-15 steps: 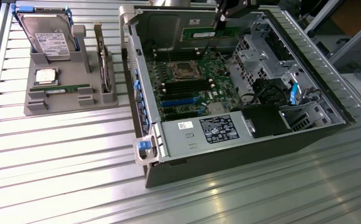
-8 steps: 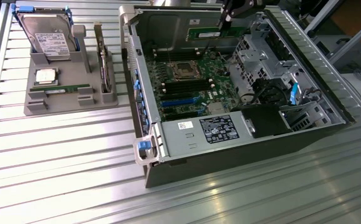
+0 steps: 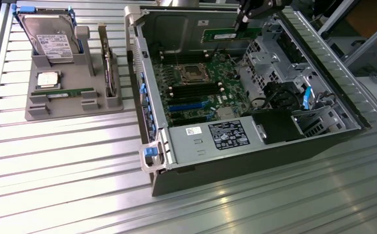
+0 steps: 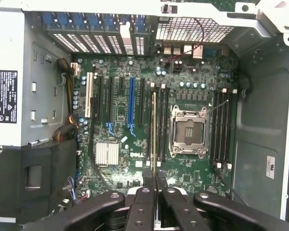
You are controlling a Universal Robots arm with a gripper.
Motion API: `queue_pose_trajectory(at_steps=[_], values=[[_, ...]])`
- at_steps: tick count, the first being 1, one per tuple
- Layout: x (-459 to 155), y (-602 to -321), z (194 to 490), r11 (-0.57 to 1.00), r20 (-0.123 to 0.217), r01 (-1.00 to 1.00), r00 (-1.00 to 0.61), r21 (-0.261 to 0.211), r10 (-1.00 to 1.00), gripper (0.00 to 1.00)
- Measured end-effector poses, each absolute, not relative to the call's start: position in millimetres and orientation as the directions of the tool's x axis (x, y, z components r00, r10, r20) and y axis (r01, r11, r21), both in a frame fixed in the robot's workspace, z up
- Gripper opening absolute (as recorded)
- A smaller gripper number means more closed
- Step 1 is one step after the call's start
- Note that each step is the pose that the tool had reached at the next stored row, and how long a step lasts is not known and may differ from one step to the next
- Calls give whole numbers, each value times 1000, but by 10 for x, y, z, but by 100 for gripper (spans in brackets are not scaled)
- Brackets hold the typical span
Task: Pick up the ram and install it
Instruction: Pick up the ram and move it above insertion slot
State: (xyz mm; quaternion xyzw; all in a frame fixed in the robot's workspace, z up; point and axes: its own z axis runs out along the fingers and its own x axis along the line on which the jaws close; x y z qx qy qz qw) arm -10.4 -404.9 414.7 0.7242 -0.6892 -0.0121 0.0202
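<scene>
My gripper (image 3: 244, 19) hangs over the far end of the open computer case (image 3: 156, 161), shut on the ram (image 3: 231, 35), a long green stick held level above the motherboard (image 3: 198, 85). In the wrist view the ram (image 4: 154, 130) appears edge-on as a thin strip running out from between my black fingers (image 4: 145, 192). It lies over the black memory slots (image 4: 160, 120) beside the empty processor socket (image 4: 188, 131), still above the board. A second, similar green stick (image 3: 63, 91) rests on the grey parts tray (image 3: 78, 109) at the exterior view's left.
The tray also holds a hard drive (image 3: 48, 36), a square silver processor chip (image 3: 47, 79) and an upright card with a metal bracket (image 3: 107, 63). Inside the case are a power supply (image 3: 208, 139), drive cages (image 3: 270, 58) and more memory slots (image 4: 221, 125).
</scene>
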Motion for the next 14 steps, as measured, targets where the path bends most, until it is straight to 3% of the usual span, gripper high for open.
queue_pose_trajectory(at_steps=[14], values=[[20, -4049, 4147, -49, 11, -998, 50, 46, -999, 12]])
